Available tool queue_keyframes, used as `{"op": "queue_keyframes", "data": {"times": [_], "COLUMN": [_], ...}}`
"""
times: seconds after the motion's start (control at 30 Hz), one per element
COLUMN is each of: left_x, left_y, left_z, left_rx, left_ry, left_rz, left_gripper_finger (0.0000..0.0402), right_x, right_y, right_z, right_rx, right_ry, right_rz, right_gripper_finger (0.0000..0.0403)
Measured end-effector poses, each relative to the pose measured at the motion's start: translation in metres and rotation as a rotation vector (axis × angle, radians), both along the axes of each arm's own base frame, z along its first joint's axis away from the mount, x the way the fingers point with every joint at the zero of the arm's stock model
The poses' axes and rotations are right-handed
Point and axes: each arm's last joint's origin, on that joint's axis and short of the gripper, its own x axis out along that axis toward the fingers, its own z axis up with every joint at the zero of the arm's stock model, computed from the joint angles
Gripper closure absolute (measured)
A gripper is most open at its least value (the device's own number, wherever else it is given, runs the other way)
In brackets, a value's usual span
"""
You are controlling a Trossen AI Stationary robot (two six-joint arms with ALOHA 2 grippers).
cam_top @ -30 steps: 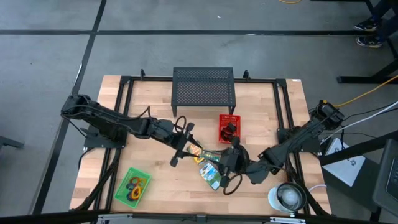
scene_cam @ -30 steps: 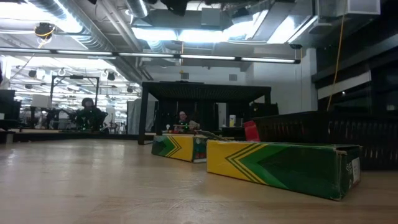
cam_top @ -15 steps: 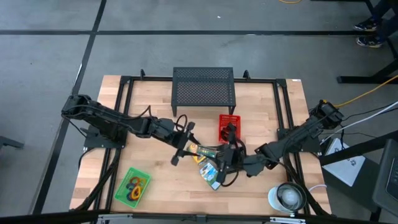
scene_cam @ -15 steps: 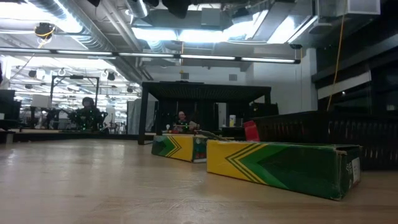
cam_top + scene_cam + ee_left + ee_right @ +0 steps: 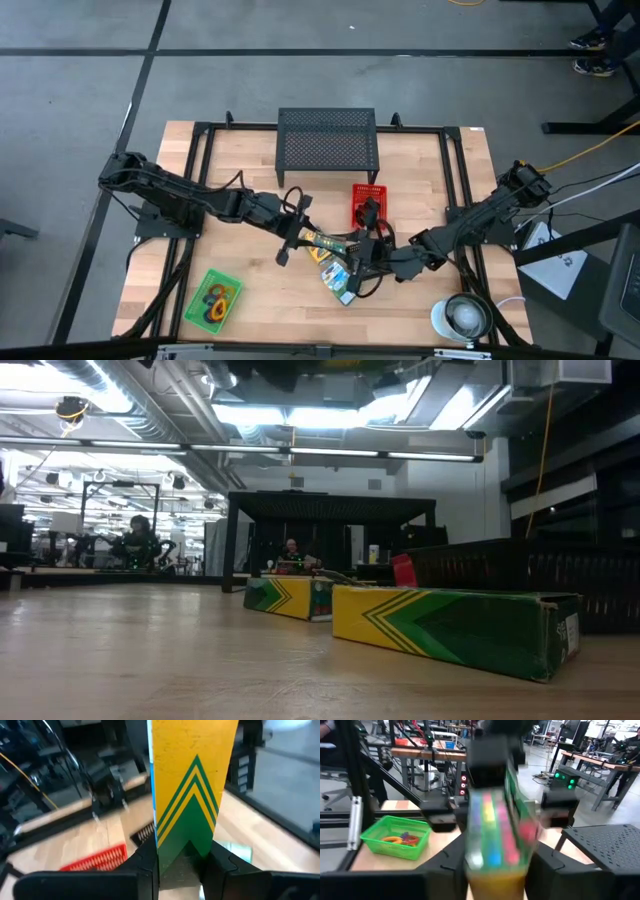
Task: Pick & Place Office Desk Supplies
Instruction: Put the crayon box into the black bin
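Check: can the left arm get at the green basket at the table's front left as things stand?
Probably not right now. The way to the green basket looks open, but the left end effector is mid-table, already clamped on a yellow-green box, so it has no free grip.

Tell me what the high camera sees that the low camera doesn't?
Only the high view shows both arms, the left tool and right tool meeting at a box, plus the green basket and white object. Only the low view shows people working far behind. Both show the wooden table, crayon boxes and black mesh stand.
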Motion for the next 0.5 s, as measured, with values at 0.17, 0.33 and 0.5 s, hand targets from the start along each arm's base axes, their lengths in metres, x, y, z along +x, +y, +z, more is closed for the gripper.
{"op": "queue_keyframes", "data": {"times": [0.17, 0.33, 0.5], "left_x": [-0.004, -0.007, -0.01], "left_y": [0.005, 0.008, 0.017], "left_z": [-0.008, -0.003, 0.002], "left_rx": [0.01, -0.008, -0.092], "left_ry": [0.093, 0.088, 0.092], "left_rz": [-0.007, -0.036, -0.124], "left_gripper_finger": [0.0319, 0.0319, 0.0319], "right_x": [-0.014, -0.025, -0.025], "right_y": [0.017, 0.03, 0.031], "right_z": [0.001, 0.001, 0.001], "right_rx": [-0.011, 0.023, 0.086], "right_ry": [-0.017, -0.035, -0.045], "right_rz": [-0.043, -0.062, -0.042], "right_gripper_finger": [0.0226, 0.0187, 0.0158]}}
